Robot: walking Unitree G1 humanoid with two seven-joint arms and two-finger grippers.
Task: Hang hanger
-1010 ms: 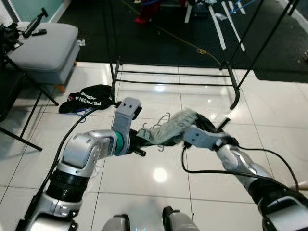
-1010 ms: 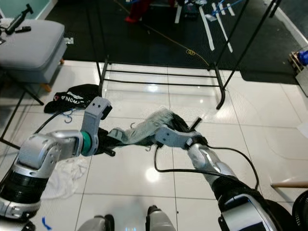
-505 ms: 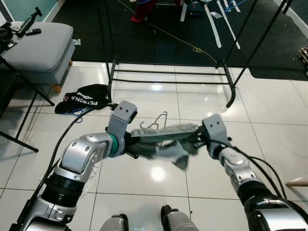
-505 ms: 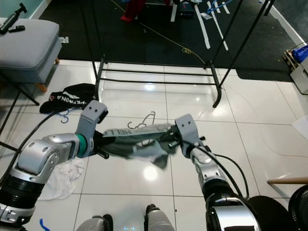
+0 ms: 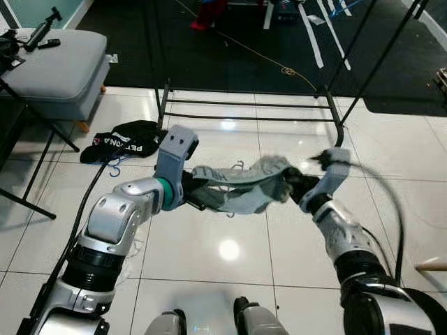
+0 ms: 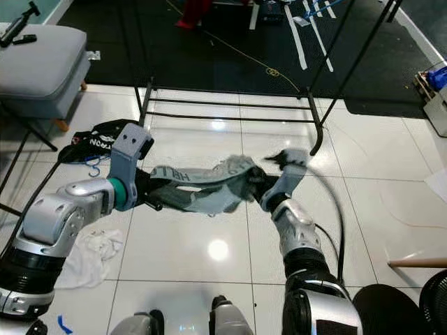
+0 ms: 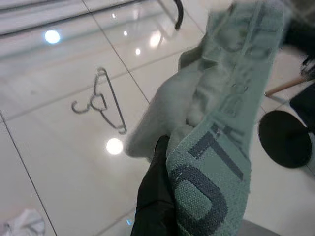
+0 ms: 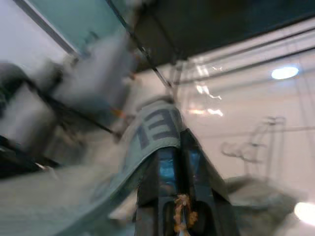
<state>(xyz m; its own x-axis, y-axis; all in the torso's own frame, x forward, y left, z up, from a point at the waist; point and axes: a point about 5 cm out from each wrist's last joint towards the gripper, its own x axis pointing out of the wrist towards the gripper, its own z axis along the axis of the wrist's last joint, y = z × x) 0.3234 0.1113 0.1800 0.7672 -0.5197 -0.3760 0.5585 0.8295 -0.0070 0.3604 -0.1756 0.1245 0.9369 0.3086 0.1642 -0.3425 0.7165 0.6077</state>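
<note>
We stretch the green garment point(image 5: 237, 188) between left gripper point(image 5: 198, 197) and right gripper point(image 5: 292, 187), both pinching it. The hanger point(image 7: 103, 105) lies on the floor beneath; next, we judge, fetch it.

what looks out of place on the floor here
A wire hanger lies flat on the white tiles instead of on the rack, while both hands stretch a green garment above it. A black garment lies crumpled nearby.

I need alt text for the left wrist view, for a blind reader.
A pale green knitted garment with dark lettering drapes over the left pincer's black finger. Below it, a thin grey wire hanger lies flat on the glossy white tile floor.
</note>
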